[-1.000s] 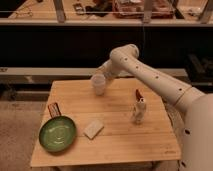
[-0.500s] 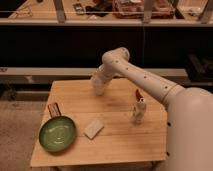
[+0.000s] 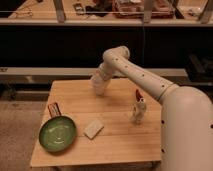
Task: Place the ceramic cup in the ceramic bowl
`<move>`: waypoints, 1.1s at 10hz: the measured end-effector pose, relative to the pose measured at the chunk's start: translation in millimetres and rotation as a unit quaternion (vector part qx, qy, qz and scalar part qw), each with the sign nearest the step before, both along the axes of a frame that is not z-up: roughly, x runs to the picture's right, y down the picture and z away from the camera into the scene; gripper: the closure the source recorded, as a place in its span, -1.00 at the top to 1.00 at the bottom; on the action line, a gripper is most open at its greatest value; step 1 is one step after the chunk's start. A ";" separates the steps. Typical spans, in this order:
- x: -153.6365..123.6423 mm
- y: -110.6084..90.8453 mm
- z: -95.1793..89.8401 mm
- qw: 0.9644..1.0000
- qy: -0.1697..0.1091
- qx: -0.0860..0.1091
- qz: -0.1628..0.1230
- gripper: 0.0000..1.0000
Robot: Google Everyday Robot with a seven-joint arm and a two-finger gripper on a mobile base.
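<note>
The bench is a pale wooden top. Its left and front edges are free, and the arm's white bulk covers its right edge. The ceramic bowl lies at 8 o'clock, its rim close to the left edge and near the front edge, and its whole green inner face is showing. A small dark red-striped packet sits at the bowl's 11 o'clock, just beside the rim. A pale block lies at the bowl's 3 o'clock, apart from it. Bare wood runs from the bench's middle towards 12 o'clock.

There the claw hangs over the far part of the bench. The ceramic cup is the pale shape at its tip. I cannot tell whether the claw grips it, but the cup stands on the wood.

A white figure with a red top stands upright at 3 o'clock, well apart from the bowl.
</note>
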State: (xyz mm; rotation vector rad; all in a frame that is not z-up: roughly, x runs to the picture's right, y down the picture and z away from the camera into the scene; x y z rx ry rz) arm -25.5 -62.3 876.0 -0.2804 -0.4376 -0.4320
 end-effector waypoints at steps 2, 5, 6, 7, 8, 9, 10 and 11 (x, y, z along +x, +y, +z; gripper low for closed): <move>0.9 0.2 -1.3 1.000 0.002 0.002 -0.004 0.30; 38.7 8.8 -1.8 0.996 0.048 -0.003 -0.073 0.30; 49.8 9.7 -0.5 0.994 0.059 -0.003 -0.087 0.30; 51.5 9.4 0.5 0.994 0.061 -0.002 -0.092 0.30; 50.7 9.5 3.1 0.994 0.061 -0.001 -0.095 0.30; 44.7 7.5 7.3 0.993 0.058 0.002 -0.101 0.30; 39.6 6.3 9.9 0.993 0.055 0.003 -0.105 0.30; 34.9 5.0 12.7 0.993 0.052 0.005 -0.109 0.30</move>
